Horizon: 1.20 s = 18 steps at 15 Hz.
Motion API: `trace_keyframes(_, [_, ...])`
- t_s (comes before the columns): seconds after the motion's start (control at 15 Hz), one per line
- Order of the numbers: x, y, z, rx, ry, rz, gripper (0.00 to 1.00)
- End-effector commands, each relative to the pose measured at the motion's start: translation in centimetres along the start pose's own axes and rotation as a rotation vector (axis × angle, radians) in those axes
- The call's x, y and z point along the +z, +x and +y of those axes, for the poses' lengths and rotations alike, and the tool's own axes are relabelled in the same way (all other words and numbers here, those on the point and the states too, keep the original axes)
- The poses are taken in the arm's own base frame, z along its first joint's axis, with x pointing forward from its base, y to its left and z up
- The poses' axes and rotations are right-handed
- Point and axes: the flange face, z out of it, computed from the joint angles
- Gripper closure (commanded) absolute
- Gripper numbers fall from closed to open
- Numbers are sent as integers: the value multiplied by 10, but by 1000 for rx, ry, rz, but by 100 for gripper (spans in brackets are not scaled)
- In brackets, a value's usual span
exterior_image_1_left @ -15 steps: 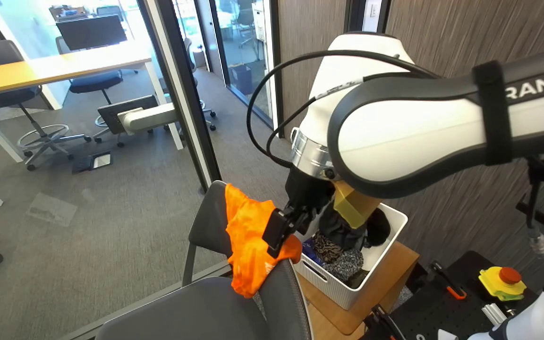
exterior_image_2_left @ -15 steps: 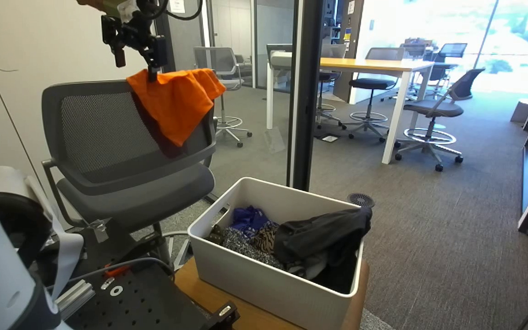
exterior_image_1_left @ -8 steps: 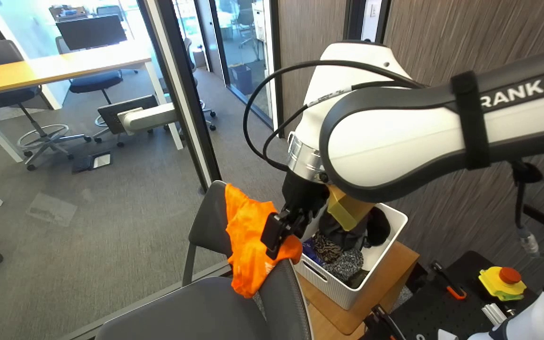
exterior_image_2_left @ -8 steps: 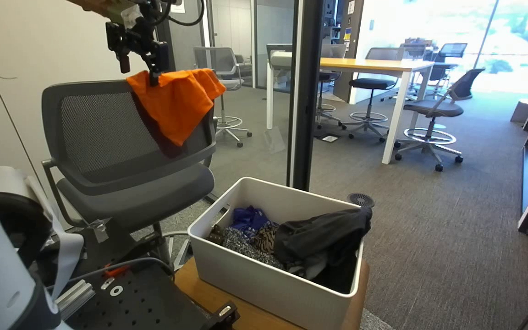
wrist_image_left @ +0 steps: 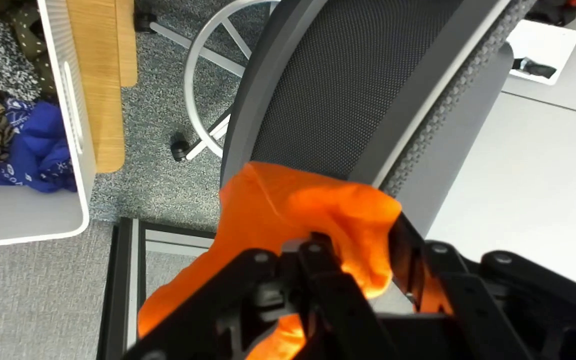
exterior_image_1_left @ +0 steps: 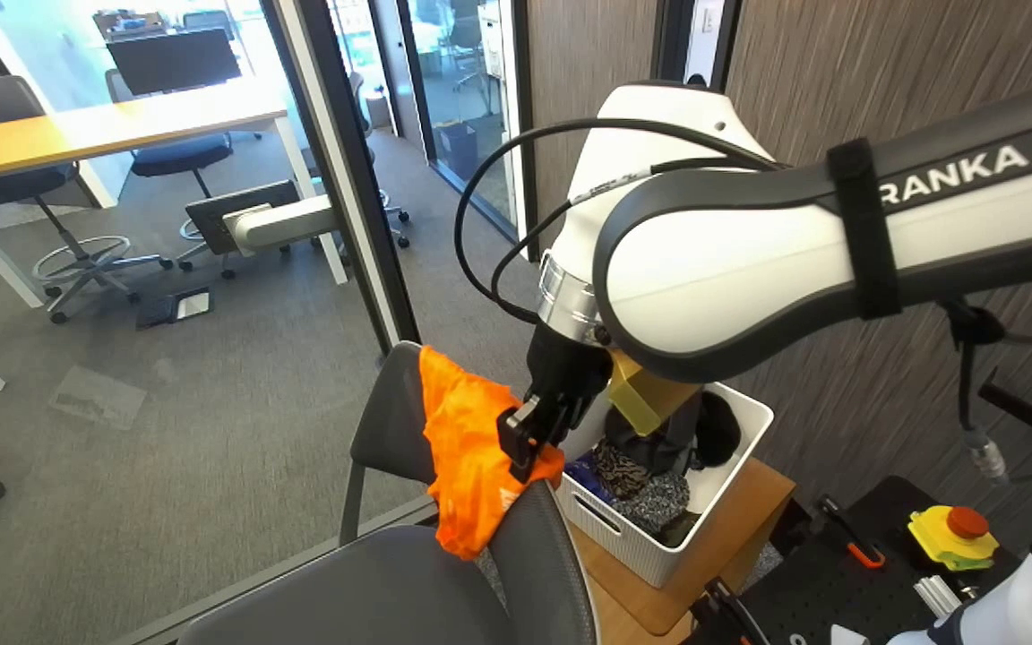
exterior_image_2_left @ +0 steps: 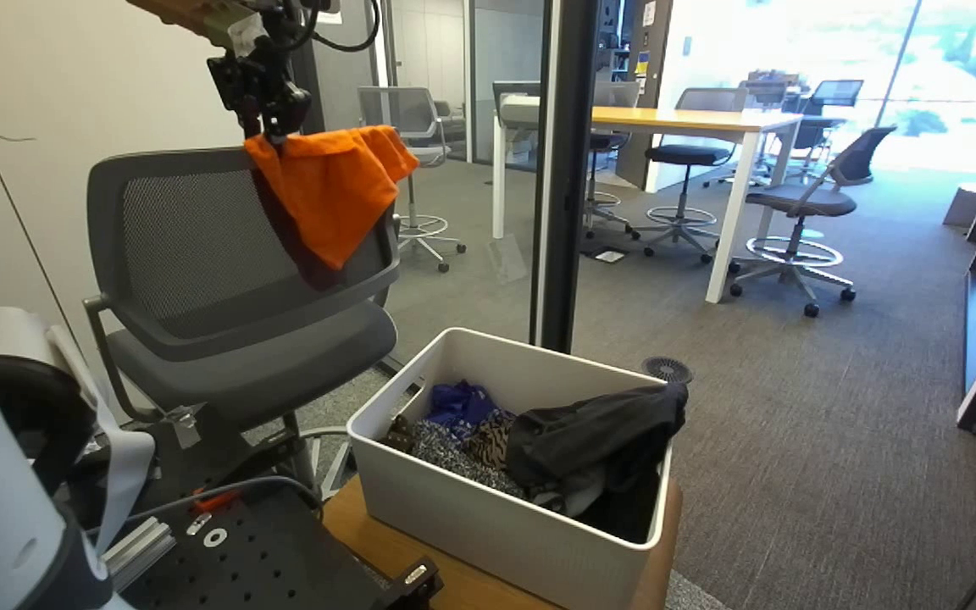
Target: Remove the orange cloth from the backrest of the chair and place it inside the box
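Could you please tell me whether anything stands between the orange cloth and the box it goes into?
Yes: the backrest stands between the box and the part of the orange cloth hanging toward the seat. Past that, the only visible barrier is the box's rim facing the backrest.

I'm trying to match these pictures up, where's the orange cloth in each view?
In an exterior view: orange cloth below centre, slightly left.
In an exterior view: orange cloth, upper left.
In the wrist view: orange cloth lower middle, partly behind the gripper.
Shared landmark: the white box, holding a blue cloth.
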Motion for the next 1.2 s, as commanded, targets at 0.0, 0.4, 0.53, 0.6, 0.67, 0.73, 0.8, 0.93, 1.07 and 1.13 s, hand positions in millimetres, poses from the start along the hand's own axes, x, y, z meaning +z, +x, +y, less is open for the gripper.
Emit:
trace_keyframes(0.0, [-7, 8, 0, 13, -11, 32, 86])
trace_keyframes(0.4, [-29, 11, 5, 34, -10, 62, 87])
trace_keyframes(0.53, [-43, 11, 7, 36, -10, 79, 87])
trace_keyframes(0.6, [-52, 11, 8, 34, -11, 94, 87])
trace_keyframes(0.67, [-65, 12, 10, 33, -18, 118, 90])
trace_keyframes(0.73, [-79, 13, 13, 28, -22, 144, 96])
trace_keyframes(0.8, [-97, 14, 18, 29, -26, 176, 96])
trace_keyframes(0.93, [-130, 14, 29, 36, -29, 235, 94])
trace_keyframes(1.07, [-161, 12, 44, 51, -30, 288, 93])
trace_keyframes(1.13, [-175, 11, 54, 61, -33, 315, 90])
